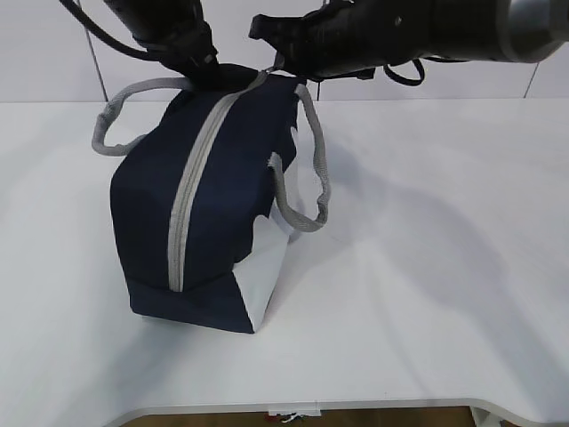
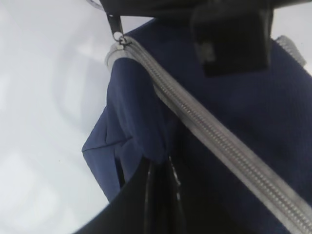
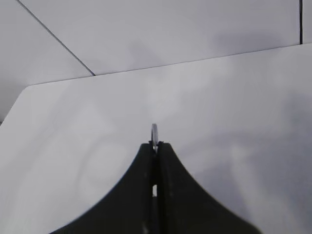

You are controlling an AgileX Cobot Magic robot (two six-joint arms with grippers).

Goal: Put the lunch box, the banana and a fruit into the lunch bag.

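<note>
The navy lunch bag stands on the white table, and its grey zipper runs closed down the top towards me. My left gripper is shut on a fold of the bag's fabric at its far top end; the left wrist view shows the pinch beside the zipper. My right gripper is shut on the metal ring pull at the zipper's far end, and the pull also shows in the left wrist view. The lunch box, the banana and the fruit are out of view.
Grey strap handles hang off the bag on the left and on the right. The white side panel faces the front right. The table's front edge runs along the bottom, and a wall stands behind.
</note>
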